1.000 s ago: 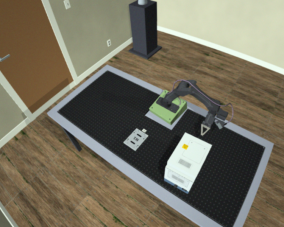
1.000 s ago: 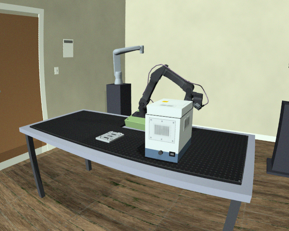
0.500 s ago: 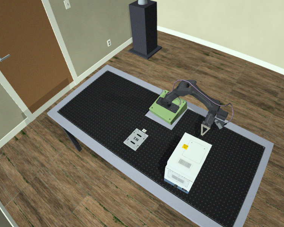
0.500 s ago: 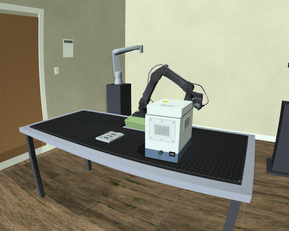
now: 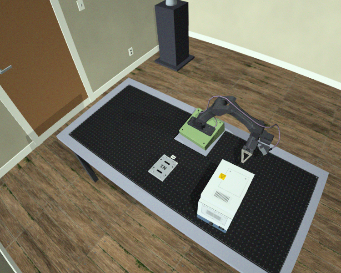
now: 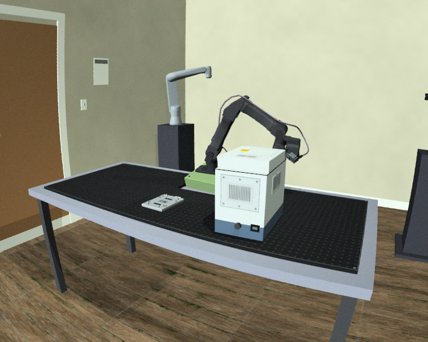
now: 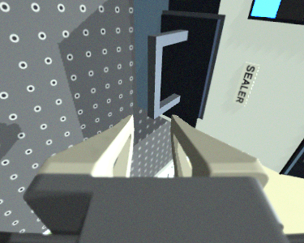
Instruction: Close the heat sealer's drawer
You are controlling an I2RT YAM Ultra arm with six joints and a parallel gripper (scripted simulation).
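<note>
Wood-plank flooring and pale walls frame my work area, with a brown door at the far left of my top view and a dark pedestal standing in the corner beyond the table. Inside the table's grey rim lies a black perforated mat. Moving rightward across that mat, I first see a small grey fixture plate lying flat by itself, then the green base block that carries my arm, and then the white heat sealer standing upright near the table's front edge. My gripper hangs just beside the sealer's rear face, pointing toward it. Through the wrist camera I see the two pale fingers set a little apart with nothing between them, only the dotted mat showing through the gap. Just ahead of the fingertips is the drawer front, a dark panel seated against the sealer's white face, with its grey U-shaped handle standing out from it; I cannot tell whether the tips touch the handle's lower end. Right of the drawer front, a label on the white face reads SEALER, and at the upper right corner of the view the sealer's light shows blue. Sheet, plate and frame are hidden from me inside the housing.
</note>
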